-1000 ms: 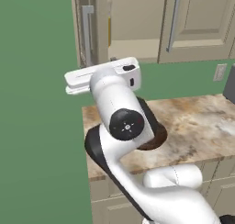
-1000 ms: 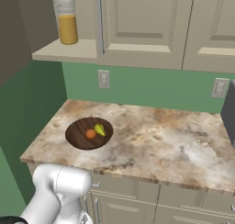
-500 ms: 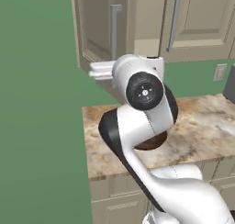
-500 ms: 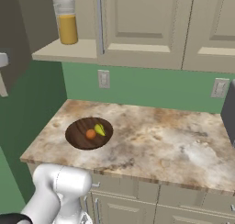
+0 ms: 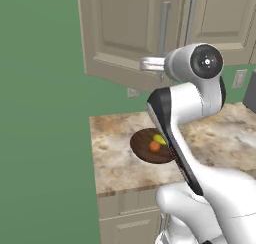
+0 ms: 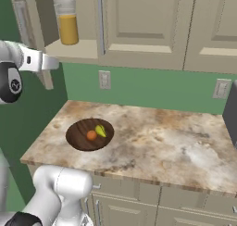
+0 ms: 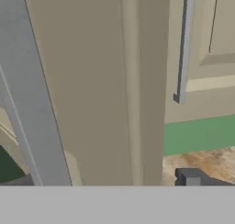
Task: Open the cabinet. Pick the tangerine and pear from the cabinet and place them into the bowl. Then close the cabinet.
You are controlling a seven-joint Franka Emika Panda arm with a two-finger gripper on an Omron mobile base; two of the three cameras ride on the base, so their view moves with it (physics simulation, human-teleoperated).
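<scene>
Nearest you in the hand view, a fingertip (image 7: 189, 177) of the gripper (image 6: 52, 62) pokes up at the bottom edge, and the jaws stand spread wide with nothing between them. Right in front of them runs the edge of the cabinet's (image 5: 125, 33) left door (image 7: 92, 81), with its silver bar handle (image 7: 32, 103) slanting close by on one side. Compared with a second ago, that door has swung noticeably further toward shut and the arm has followed it round, so you are in the last step, closing up. The door is not home yet: from the right base camera you can still see into the shelf, where a jar of orange juice (image 6: 68, 22) stands. Lower down, on the marbled counter (image 6: 152, 141), the wooden bowl (image 6: 76, 137) already holds the tangerine (image 6: 91, 135) and the pear (image 6: 100, 130), well below and apart from the jaws, so the fruit part looks done.
</scene>
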